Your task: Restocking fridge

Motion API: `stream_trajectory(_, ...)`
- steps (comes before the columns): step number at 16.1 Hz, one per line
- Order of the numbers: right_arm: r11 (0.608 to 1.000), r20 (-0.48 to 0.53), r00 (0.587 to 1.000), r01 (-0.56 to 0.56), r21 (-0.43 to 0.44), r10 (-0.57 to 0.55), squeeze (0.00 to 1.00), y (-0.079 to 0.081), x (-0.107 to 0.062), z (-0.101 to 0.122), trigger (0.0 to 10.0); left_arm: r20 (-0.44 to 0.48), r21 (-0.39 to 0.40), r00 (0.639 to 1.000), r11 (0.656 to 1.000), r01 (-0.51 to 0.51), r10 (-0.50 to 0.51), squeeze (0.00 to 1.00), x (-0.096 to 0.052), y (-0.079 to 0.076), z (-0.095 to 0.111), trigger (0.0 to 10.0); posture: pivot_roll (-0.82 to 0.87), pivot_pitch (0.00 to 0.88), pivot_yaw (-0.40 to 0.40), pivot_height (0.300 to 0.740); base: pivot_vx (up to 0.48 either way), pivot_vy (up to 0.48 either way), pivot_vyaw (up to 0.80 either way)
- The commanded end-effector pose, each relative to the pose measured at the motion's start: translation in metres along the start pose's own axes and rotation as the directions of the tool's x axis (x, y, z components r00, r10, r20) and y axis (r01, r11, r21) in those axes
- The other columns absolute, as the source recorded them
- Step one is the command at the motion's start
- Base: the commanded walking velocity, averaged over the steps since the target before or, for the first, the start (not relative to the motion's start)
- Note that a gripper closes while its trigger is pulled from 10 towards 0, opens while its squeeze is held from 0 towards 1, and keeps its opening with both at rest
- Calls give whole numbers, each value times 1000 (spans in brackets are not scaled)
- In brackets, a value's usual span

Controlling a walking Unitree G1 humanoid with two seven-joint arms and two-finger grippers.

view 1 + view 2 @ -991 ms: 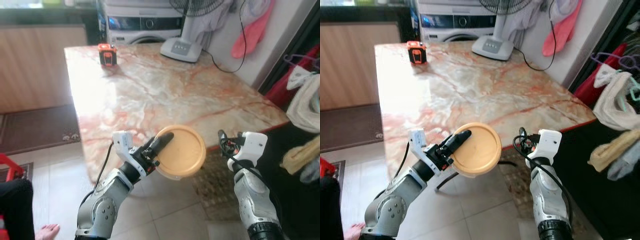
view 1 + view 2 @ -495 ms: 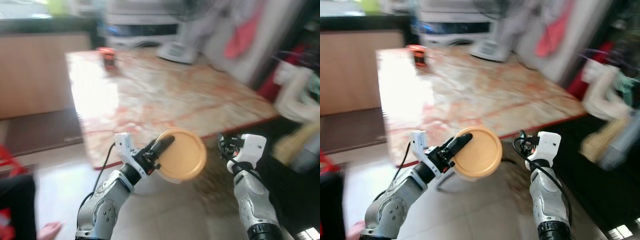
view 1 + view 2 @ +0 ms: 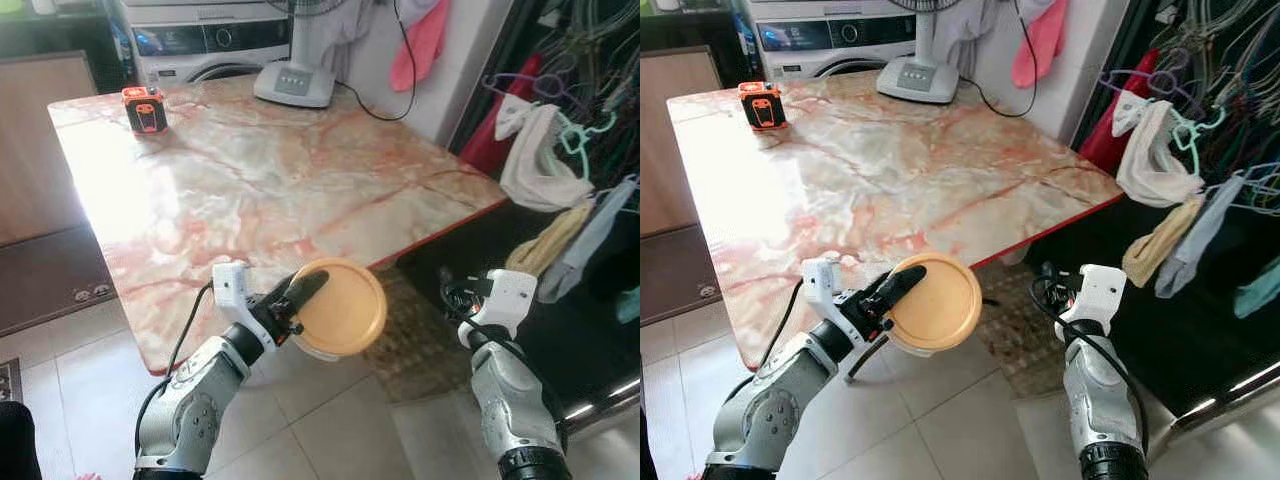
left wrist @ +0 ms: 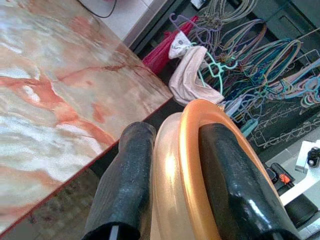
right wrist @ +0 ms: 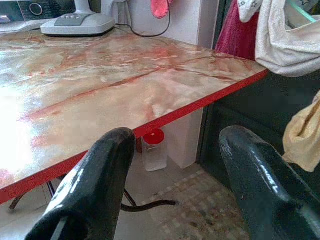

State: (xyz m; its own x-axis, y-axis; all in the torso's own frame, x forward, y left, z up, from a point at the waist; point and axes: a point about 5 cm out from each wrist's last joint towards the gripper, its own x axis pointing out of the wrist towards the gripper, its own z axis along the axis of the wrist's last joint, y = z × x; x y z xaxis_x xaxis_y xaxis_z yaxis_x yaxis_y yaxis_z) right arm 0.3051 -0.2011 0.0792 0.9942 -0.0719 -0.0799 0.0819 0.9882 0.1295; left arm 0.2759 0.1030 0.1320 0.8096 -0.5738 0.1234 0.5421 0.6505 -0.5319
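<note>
1. We face one marble table (image 3: pixel 270 170) with a red-trimmed edge; its near corner sits just behind our grippers, and tiled floor (image 3: pixel 330 420) lies open below them.
2. To the right, many hangers and cloths (image 3: pixel 545 150) crowd a dark rack, right beside the table's right edge.
3. One fan base (image 3: pixel 293 82) and one small orange box (image 3: pixel 145 108) stand at the table's far side.
4. Our left gripper (image 3: pixel 300 300) is clamped on one round tub with an orange lid (image 3: pixel 342 308), one finger on each face; it stands on edge, its flat face turned toward us, off the table's near edge.
5. Our right gripper (image 5: pixel 170 165) hangs spread apart, holding nothing, beside the table's right corner.
6. One red-capped jar (image 5: pixel 153 150) stands under the table.
</note>
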Motion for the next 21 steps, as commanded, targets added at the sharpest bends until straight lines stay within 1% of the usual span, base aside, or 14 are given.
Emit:
stream_trajectory(1, 1000, -3, 1000, 23, -15, -23, 0, -8, -2, -1, 10000, 7, 17, 1000, 1000, -7, 7, 0, 4, -2, -1, 10000, -46, 0, -110, 740, 0, 0, -712)
stream_trajectory(2, 1000, -3, 1000, 24, -17, -24, 0, -8, -2, -1, 10000, -15, 46, 1000, 999, -7, 8, 0, 6, -3, -4, 10000, -45, 0, -110, 740, 0, -424, -712)
stream_trajectory(3, 999, -2, 1000, 24, -20, -24, 0, -9, -2, -1, 10000, -32, 44, 999, 999, -7, 9, 0, 7, -4, -6, 10000, -47, 0, -109, 740, 0, -274, -712)
stream_trajectory(10, 999, -6, 1000, 22, -34, -22, 0, -9, -2, -1, 10000, -40, 39, 999, 999, 8, -6, 0, 9, -5, -9, 10000, -46, 0, -110, 740, 0, 0, -709)
stream_trajectory(13, 998, -21, 999, 29, -48, -30, 0, -12, -5, -7, 10000, -47, 38, 999, 999, 16, -14, 0, 9, -7, -11, 10000, -48, 0, -109, 740, 0, 0, -700)
stream_trajectory(14, 998, -37, 999, 34, -60, -36, 0, -15, -7, -11, 10000, -47, 38, 999, 999, 16, -14, 0, 9, -7, -11, 10000, -54, 0, -106, 740, 0, 0, -694)
stream_trajectory(15, 995, -78, 996, 47, -87, -54, 0, -23, -11, -20, 10000, -48, 36, 999, 999, 16, -14, 0, 9, -7, -11, 10000, -57, 0, -106, 740, 0, 0, -694)
stream_trajectory(16, 994, -107, 991, 73, -87, -82, 0, -31, -15, -27, 10000, -49, 36, 999, 999, 18, -16, 0, 9, -7, -11, 10000, -57, 0, -106, 740, 0, 0, -688)
stream_trajectory(18, 986, -166, 977, 114, -123, -134, 0, -49, -24, -42, 10000, -50, 35, 999, 999, 19, -17, 0, 9, -7, -11, 10000, -57, 0, -104, 740, 0, 0, -688)
stream_trajectory(19, 980, -204, 964, 140, -143, -168, 0, -60, -31, -51, 10000, -49, 35, 999, 999, 19, -17, 0, 9, -7, -11, 10000, -57, 0, -104, 740, 0, 0, -681)
stream_trajectory(20, 972, -262, 943, 166, -165, -205, 0, -70, -41, -65, 10000, -51, 34, 999, 999, 19, -17, 0, 9, -6, -11, 10000, -60, 0, -102, 740, 0, 0, -675)
stream_trajectory(21, 968, -326, 918, 175, -181, -227, 0, -77, -52, -80, 10000, -53, 35, 998, 999, 18, -17, 0, 9, -6, -12, 10000, -61, 0, -100, 740, 0, 0, -681)
